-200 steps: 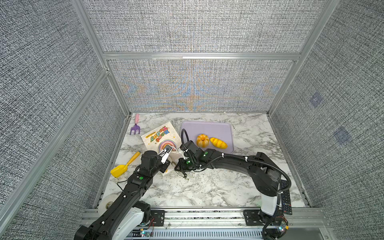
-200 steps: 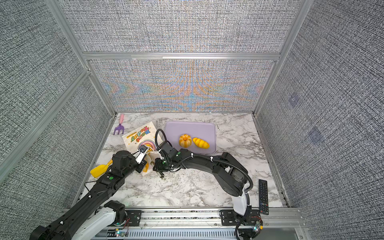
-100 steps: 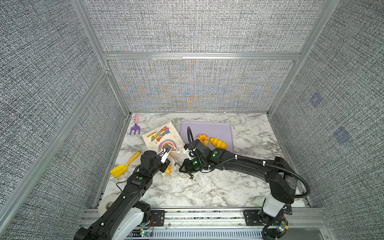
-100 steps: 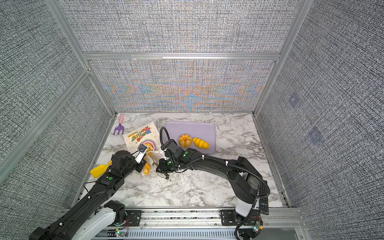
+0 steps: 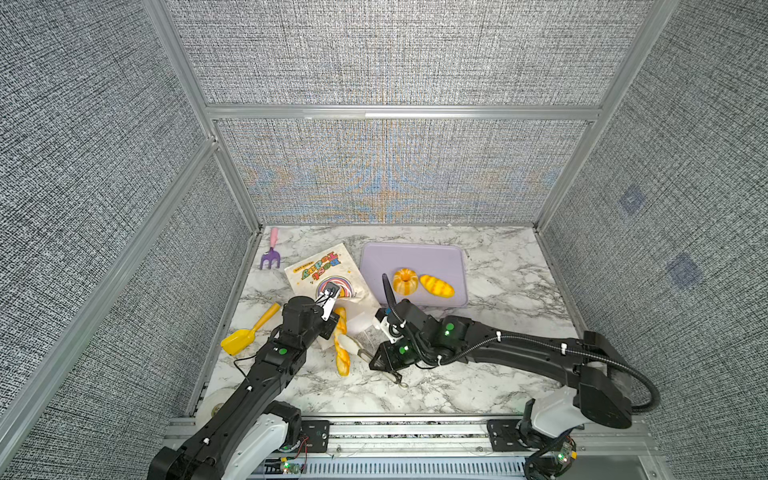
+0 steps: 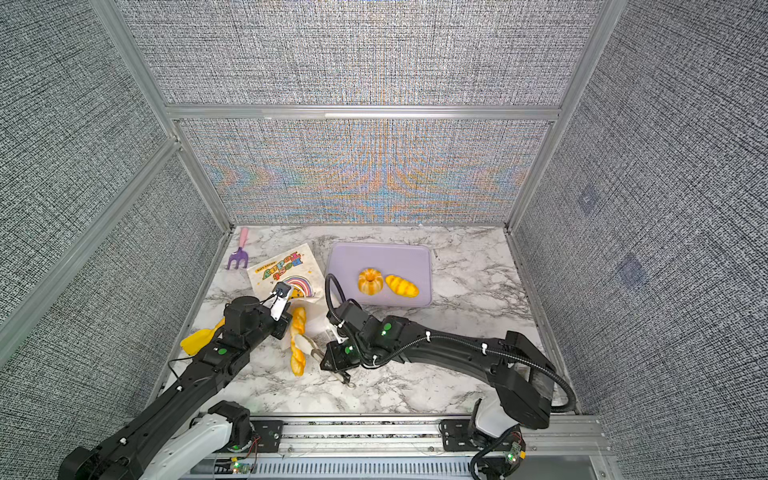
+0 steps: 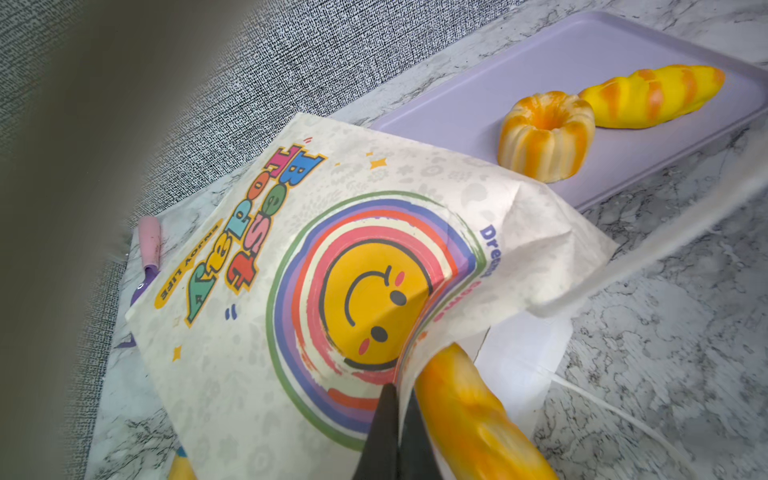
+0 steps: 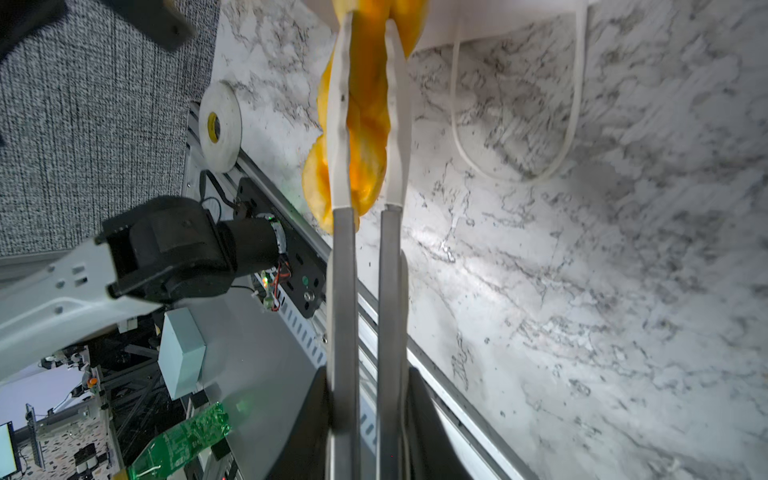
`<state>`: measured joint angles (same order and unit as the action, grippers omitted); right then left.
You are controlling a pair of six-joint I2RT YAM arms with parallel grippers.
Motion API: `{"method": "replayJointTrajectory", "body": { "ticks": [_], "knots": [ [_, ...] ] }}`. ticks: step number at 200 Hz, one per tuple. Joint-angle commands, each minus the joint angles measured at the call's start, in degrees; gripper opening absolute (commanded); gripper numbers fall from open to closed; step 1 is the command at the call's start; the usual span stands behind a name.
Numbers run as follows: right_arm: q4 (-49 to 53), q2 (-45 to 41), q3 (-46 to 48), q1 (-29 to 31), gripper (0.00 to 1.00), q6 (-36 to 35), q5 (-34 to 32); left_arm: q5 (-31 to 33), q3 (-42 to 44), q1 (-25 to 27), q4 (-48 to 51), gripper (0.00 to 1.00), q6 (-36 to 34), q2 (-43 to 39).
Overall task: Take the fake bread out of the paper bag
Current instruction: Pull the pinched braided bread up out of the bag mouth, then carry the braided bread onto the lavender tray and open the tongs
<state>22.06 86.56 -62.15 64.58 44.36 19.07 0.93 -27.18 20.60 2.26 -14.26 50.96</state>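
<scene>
One braided stick (image 5: 343,361) sticks half out of the single paper bag (image 5: 320,274), near its mouth, with tongs held by the right gripper (image 8: 369,25) clamped narrowly on it. The left gripper (image 7: 395,399) pinches the bag's upper edge, jaws closed on paper. Beyond, one lilac tray (image 5: 415,257) carries two breads: one fluted ring bun (image 5: 404,281) and one striped roll (image 5: 436,285).

The paper bag (image 7: 232,374) is cream-white with a faint grey print, multicolour block lettering, small yellow stars and a yellow smiley face ringed by red, pink, purple, blue and green bands. Its cord handle (image 7: 665,243) is white. The braided stick (image 5: 341,353) is glossy golden-orange with paler twists. The tray (image 5: 415,257) is lilac, the fluted ring bun (image 5: 404,281) orange and cream, the striped roll (image 5: 436,285) yellow with orange bands. The worktop (image 5: 478,374) is white marble veined grey. The toy shovel (image 5: 249,330) is yellow, and the rake (image 5: 270,257) is purple with a pink handle.
</scene>
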Motion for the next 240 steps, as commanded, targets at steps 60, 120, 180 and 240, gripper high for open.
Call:
{"method": "replayJointTrajectory", "body": {
  "ticks": [60, 120, 180, 240],
  "knots": [
    [3.2, -26.5, 16.6, 3.5, 0.0, 9.5, -6.2, 9.3, 0.3, 0.0, -4.0, 0.0, 2.5, -0.5],
    [17.3, -28.8, 0.0, -4.2, 0.0, 0.7, -14.6, 10.1, 1.1, -0.1, -2.1, 0.0, -0.7, -4.7],
    [27.4, -6.7, -21.7, -18.5, 0.0, -15.1, -14.4, 5.7, 3.1, 0.0, 1.4, 0.0, -4.7, -11.9],
    [31.5, 14.8, -34.9, -21.6, 0.0, -19.5, -16.6, 4.2, 4.6, -0.1, 1.0, 0.0, -3.9, -12.7]
  ]
}}
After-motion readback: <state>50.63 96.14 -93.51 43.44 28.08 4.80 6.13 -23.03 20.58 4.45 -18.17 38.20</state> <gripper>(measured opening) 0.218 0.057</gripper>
